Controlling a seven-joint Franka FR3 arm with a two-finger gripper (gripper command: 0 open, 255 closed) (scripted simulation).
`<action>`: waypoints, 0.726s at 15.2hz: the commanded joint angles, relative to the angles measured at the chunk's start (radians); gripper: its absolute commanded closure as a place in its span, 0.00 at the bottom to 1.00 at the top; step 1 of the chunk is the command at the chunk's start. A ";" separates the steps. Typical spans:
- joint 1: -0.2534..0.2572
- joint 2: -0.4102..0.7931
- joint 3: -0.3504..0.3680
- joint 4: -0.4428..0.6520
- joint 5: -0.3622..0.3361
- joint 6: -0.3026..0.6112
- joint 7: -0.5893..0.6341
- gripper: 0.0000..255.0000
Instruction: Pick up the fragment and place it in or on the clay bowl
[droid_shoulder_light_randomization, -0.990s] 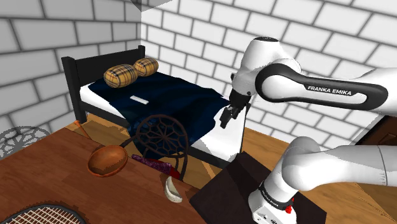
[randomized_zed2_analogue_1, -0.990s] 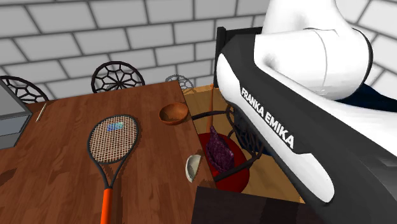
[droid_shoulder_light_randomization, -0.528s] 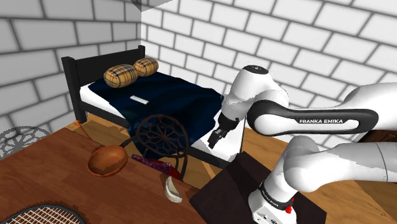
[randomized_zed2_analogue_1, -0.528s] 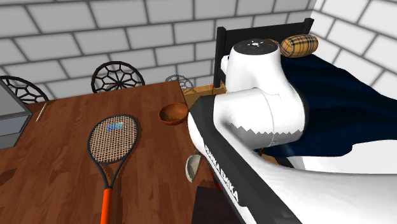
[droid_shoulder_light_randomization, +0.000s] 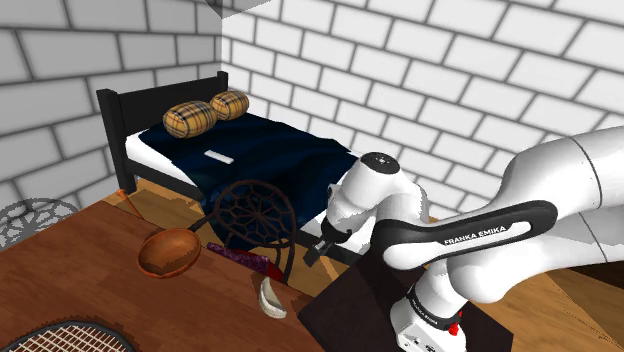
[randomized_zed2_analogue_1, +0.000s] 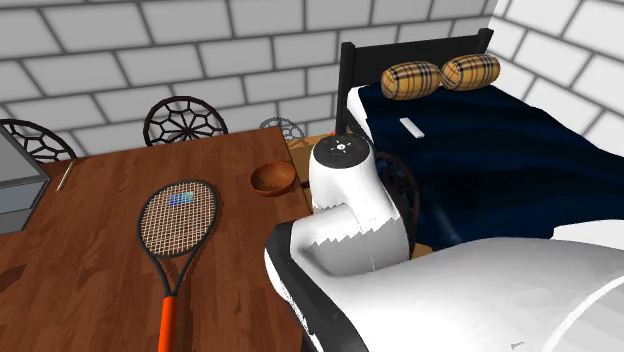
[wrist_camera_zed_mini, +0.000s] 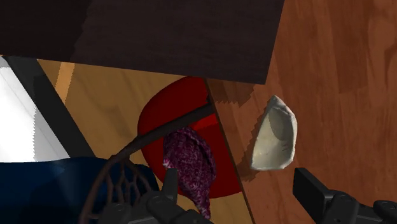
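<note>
Shoulder view first: the arm is bent low and the gripper (droid_shoulder_light_randomization: 316, 252) hangs over the gap between the chair (droid_shoulder_light_randomization: 255, 212) and the stand (droid_shoulder_light_randomization: 345, 305), just off the table's (droid_shoulder_light_randomization: 70, 262) edge. The pale fragment (droid_shoulder_light_randomization: 270, 298) lies on the table right at that edge, close to the stand's corner, lower than the gripper and apart from it. The brown bowl (droid_shoulder_light_randomization: 168, 252) sits farther along the same edge, well apart from the fragment. A bed (droid_shoulder_light_randomization: 270, 150) with 2 plaid pillows (droid_shoulder_light_randomization: 190, 118) stands behind.

Over to the second exterior view: the white arm covers the table's near corner. The bowl stands by the table's edge toward the bed, and a racket (randomized_zed2_analogue_1: 175, 228) lies flat mid-table near it.

Wrist view now: the 2 fingers (wrist_camera_zed_mini: 170, 186) stand wide apart, released, clasping nothing. The fragment lies on the wood just inside the table's edge, ahead of the fingers and touched by neither. Past the edge is a red seat (wrist_camera_zed_mini: 184, 118) with a purple cloth (wrist_camera_zed_mini: 191, 167) on it.
</note>
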 joint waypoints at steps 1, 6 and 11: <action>-0.005 0.089 0.069 -0.009 0.010 0.120 0.055 0.00; -0.185 0.339 0.331 0.018 -0.111 0.395 0.261 0.00; -1.118 0.455 1.249 0.109 -0.518 0.603 0.670 0.00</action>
